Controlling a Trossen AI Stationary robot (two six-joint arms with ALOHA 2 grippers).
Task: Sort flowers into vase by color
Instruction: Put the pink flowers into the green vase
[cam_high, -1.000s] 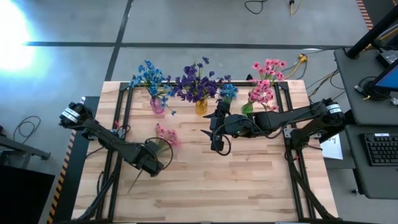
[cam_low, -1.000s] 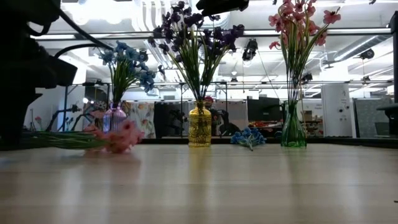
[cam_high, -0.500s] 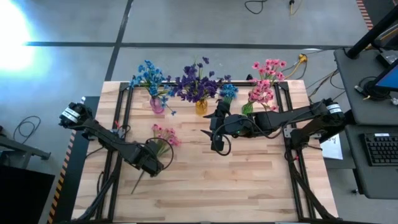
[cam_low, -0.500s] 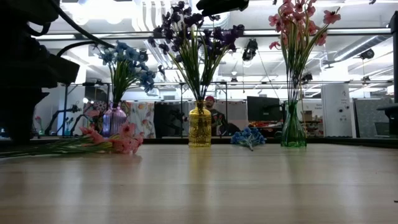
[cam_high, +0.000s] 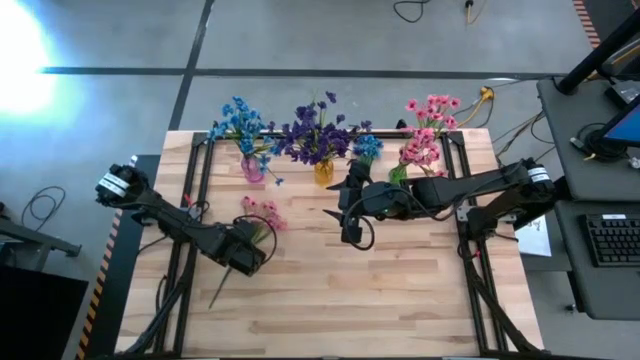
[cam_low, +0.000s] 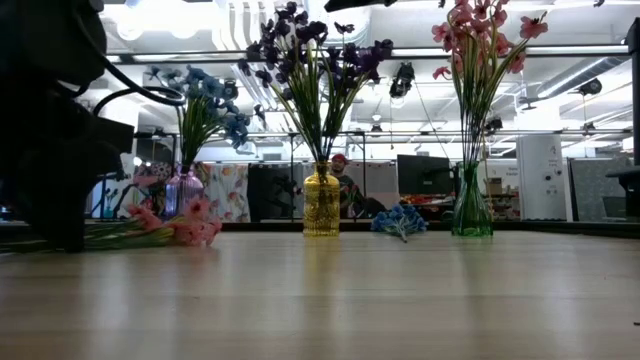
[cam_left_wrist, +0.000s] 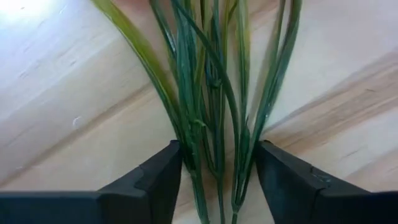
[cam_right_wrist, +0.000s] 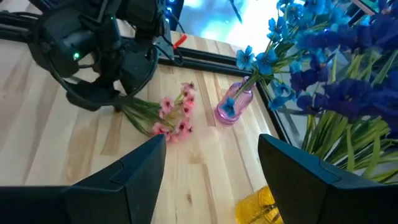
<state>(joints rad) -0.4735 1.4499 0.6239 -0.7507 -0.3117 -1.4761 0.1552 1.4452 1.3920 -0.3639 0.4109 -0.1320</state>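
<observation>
left end effector (cam_left_wrist: 217, 180): fingers apart, straddling the green stems of the pink sprig (cam_high: 262, 213), no clear grip | pink sprig: flat on the wooden surface (cam_high: 400, 290), near the pink vase (cam_high: 252, 169) of blue flowers | right end effector (cam_right_wrist: 211, 168): open, empty, above surface centre, near the yellow vase (cam_high: 324, 172)

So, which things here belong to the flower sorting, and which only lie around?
Job:
pink sprig on the table, stems between left gripper jaws
loose blue sprig
pink vase, yellow vase, green vase

Not job:
keyboard
floor cables
</observation>
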